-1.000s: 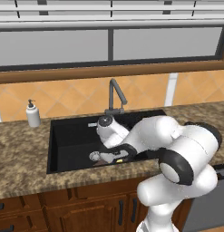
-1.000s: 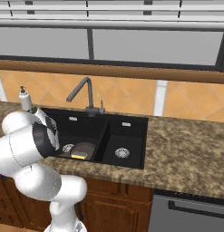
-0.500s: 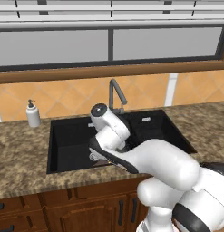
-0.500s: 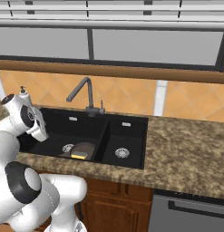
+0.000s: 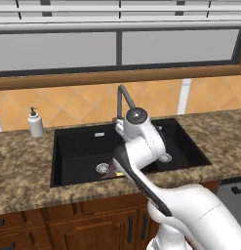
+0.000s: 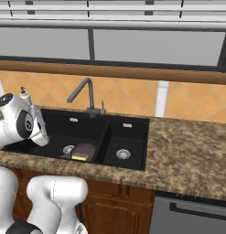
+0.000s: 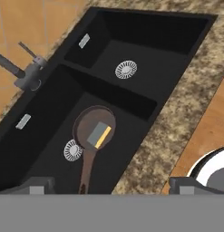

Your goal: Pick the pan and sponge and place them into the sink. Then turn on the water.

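My jaws: spread wide, nothing between | black double-basin sink (image 7: 145, 111): below me | round dark brown pan (image 7: 93, 129): in large basin beside silver drain (image 7: 72, 150) | yellow sponge with grey-blue top (image 7: 100, 135): lying in pan | dark grey faucet (image 7: 20, 72): at sink's rim

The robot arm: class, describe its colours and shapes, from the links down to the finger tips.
The arm has smooth, rounded glossy white links with dark grey joints and a round dark cap on one joint. The gripper ends in two small dark grey blocky finger tips.
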{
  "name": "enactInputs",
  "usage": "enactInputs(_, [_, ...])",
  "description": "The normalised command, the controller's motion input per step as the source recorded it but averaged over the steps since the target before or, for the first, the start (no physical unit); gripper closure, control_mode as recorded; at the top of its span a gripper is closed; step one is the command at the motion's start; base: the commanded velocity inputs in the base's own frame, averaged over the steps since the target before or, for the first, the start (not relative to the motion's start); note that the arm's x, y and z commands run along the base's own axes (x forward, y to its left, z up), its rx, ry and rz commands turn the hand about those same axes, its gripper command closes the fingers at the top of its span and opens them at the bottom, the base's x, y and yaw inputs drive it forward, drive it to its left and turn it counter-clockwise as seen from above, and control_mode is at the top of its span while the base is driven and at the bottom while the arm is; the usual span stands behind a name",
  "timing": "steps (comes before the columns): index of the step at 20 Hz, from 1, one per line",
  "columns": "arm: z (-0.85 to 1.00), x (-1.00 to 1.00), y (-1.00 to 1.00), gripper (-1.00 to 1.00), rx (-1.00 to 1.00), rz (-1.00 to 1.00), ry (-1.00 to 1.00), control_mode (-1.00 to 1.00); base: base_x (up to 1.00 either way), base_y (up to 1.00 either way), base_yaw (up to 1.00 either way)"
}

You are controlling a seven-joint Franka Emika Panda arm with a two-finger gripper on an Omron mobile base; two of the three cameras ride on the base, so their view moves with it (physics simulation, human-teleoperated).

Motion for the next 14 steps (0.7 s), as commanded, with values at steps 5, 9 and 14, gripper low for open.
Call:
enactInputs(5, [0.16,-0.25,-0.98,-1.00,0.39,0.00,-0.01,-1.00,0.00,0.00,0.00])
enactInputs(9, [0.06,0.00,-0.82,-1.00,0.26,0.00,0.00,-1.00,0.00,0.00,0.00])
enactInputs(14, [0.00,0.12,-0.76,-1.00,0.44,0.01,0.00,-1.00,0.00,0.00,0.00])
